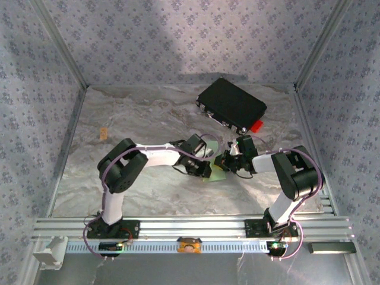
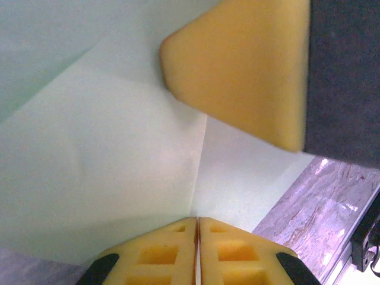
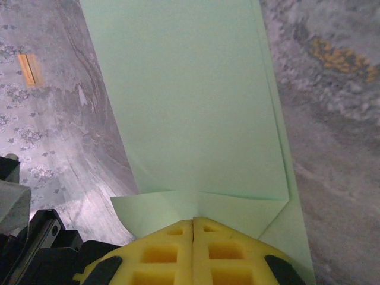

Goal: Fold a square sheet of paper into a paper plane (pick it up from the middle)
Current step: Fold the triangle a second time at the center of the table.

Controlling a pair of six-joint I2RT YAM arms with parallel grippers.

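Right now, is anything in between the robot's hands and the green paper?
No, nothing visible is in the way. The left hand and the right hand, both shut, sit right against the green paper.

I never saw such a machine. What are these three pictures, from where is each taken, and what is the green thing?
Two robot arms stand at the table's near edge. The top picture looks down from behind them: the left gripper and right gripper meet over the green thing, a square sheet of paper. Behind lie a black case and a red tab. The other two pictures come from cameras on the wrists; the yellow fingers are each gripper's own. Both grippers are shut, tips on the creased paper; pinching or pressing, I cannot tell.
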